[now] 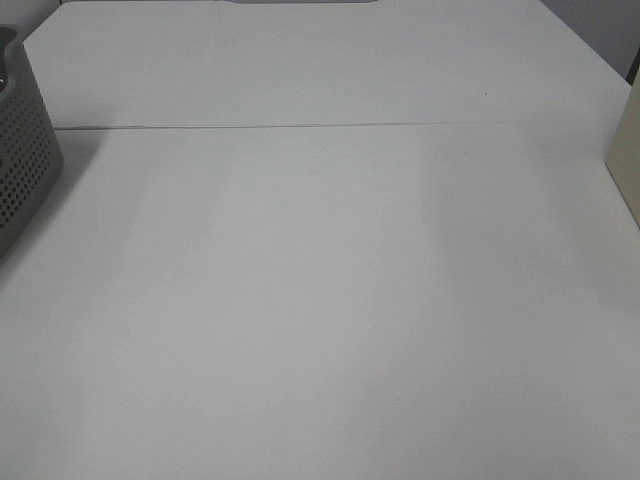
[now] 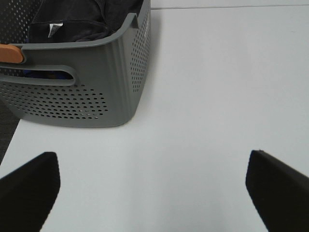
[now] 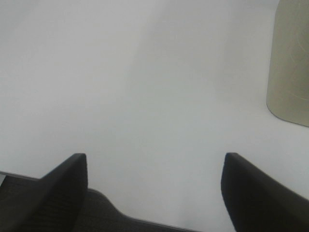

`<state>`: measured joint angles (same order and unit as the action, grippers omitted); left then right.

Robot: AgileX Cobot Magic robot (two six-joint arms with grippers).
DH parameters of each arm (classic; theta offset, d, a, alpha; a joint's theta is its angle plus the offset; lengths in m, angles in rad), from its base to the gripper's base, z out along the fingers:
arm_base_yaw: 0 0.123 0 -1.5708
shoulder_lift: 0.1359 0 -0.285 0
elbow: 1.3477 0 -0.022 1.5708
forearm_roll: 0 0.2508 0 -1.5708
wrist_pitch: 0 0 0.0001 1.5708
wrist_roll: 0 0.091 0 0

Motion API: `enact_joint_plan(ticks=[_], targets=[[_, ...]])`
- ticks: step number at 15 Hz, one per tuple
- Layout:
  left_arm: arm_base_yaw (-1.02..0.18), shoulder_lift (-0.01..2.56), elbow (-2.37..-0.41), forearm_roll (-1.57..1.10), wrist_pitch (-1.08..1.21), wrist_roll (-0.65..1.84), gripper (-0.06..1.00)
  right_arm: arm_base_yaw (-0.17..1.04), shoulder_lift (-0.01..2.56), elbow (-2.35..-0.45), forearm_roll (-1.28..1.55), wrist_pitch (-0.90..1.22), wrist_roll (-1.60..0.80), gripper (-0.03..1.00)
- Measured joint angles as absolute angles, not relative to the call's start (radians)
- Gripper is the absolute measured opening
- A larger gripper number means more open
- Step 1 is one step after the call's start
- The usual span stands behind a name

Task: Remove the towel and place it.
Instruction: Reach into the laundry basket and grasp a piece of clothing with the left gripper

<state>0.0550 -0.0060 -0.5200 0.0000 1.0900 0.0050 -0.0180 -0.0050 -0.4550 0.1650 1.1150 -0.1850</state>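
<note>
The towel (image 2: 82,17) is a dark, fuzzy cloth with a small white label, bunched inside a grey perforated basket (image 2: 101,82). In the left wrist view my left gripper (image 2: 152,191) is open, its two black fingers wide apart over bare white table, a short way from the basket's wall. My right gripper (image 3: 154,193) is also open, with nothing between its fingers, above the white table near its edge. In the high view only the basket's corner (image 1: 25,160) shows at the far left; neither arm and no towel appears there.
The white table (image 1: 320,300) has a seam running across it at the back. A beige object (image 1: 625,160) stands at the right edge, also seen as a beige object (image 3: 289,63) in the right wrist view. The basket has an orange handle grip (image 2: 10,53).
</note>
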Motion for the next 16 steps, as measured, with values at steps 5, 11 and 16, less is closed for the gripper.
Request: enact_joint_plan(ticks=[5, 11, 16], targets=[[0.055, -0.006, -0.520, 0.000, 1.090, 0.005, 0.99, -0.018, -0.005, -0.455, 0.165, 1.115, -0.185, 0.74], [0.055, -0.006, -0.520, 0.000, 1.090, 0.005, 0.99, -0.018, -0.005, -0.455, 0.165, 1.115, -0.185, 0.74], [0.055, -0.006, -0.520, 0.000, 1.090, 0.000, 0.99, -0.018, -0.005, -0.455, 0.168, 1.115, -0.185, 0.74]])
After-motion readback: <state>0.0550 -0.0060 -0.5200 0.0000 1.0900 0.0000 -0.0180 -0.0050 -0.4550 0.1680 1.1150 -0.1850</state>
